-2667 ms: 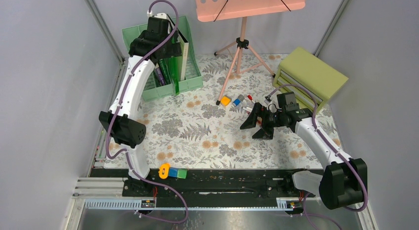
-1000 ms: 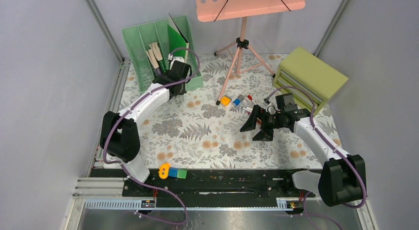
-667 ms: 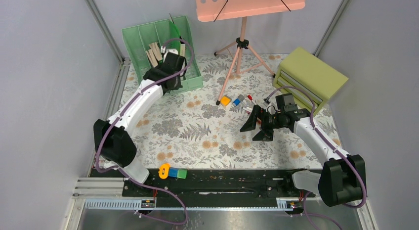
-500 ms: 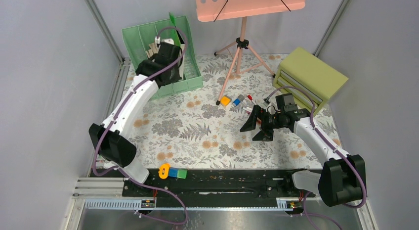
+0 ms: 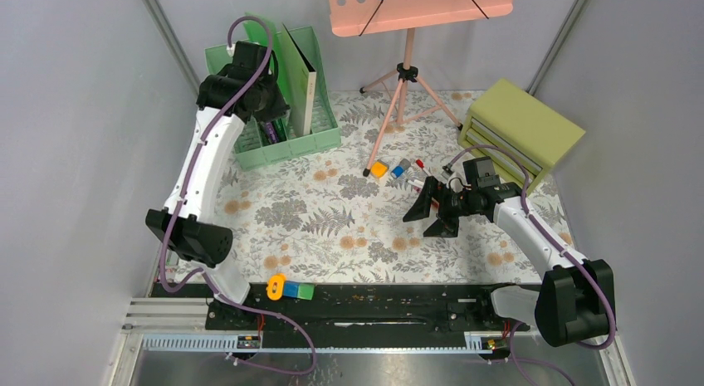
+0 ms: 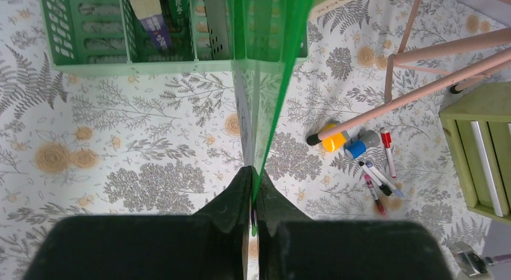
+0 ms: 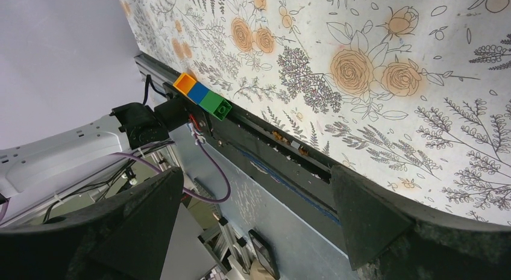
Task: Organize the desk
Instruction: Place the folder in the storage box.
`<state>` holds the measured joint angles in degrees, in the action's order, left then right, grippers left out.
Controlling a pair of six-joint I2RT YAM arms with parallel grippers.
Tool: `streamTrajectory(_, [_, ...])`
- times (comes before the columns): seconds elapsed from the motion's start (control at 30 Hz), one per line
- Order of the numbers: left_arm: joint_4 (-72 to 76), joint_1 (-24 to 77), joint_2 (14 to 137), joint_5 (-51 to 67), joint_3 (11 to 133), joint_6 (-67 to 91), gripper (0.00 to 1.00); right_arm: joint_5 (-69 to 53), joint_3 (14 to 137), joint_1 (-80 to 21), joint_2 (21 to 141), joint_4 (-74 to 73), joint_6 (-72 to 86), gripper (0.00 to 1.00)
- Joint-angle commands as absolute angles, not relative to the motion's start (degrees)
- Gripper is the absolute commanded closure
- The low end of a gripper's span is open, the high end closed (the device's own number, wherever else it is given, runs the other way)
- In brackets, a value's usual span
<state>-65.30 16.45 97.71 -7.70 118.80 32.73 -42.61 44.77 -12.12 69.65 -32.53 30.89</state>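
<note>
The desk (image 5: 332, 228) is a flower-and-fern printed tabletop. My left gripper (image 5: 270, 100) hangs high over the green file rack (image 5: 290, 149) at the back left. In the left wrist view the left gripper (image 6: 253, 171) is shut on the edge of a thin green folder (image 6: 265, 81), which runs down into the rack (image 6: 150, 66). From above, the folder (image 5: 292, 66) stands upright in a right-hand slot. My right gripper (image 5: 432, 212) hovers open over the desk's right half. In the right wrist view the right gripper (image 7: 256, 177) has nothing between its fingers.
An orange piece (image 5: 379, 168), a blue piece (image 5: 400, 168) and some markers (image 6: 376, 177) lie by the foot of the pink tripod stand (image 5: 407, 70). An olive drawer box (image 5: 519, 129) stands at the back right. Stacked blocks (image 5: 286, 288) rest on the near rail.
My left arm has lifted and swung back over the rack. Its jaws have shut on the green folder, which now stands upright. The right arm has not moved.
</note>
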Motion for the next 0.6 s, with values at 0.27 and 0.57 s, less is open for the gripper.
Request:
streamTrajectory(0.27, [-66.6, 16.1, 94.3, -0.9, 117.5, 40.6, 1.00, -44.0, 44.6, -12.4, 69.1, -33.1, 30.5, 0.01])
streamTrajectory(0.57, [-63.7, 16.0, 91.6, 2.3, 110.6, 42.1, 1.00, -43.9, 44.3, -12.4, 68.1, -33.1, 30.7, 0.01])
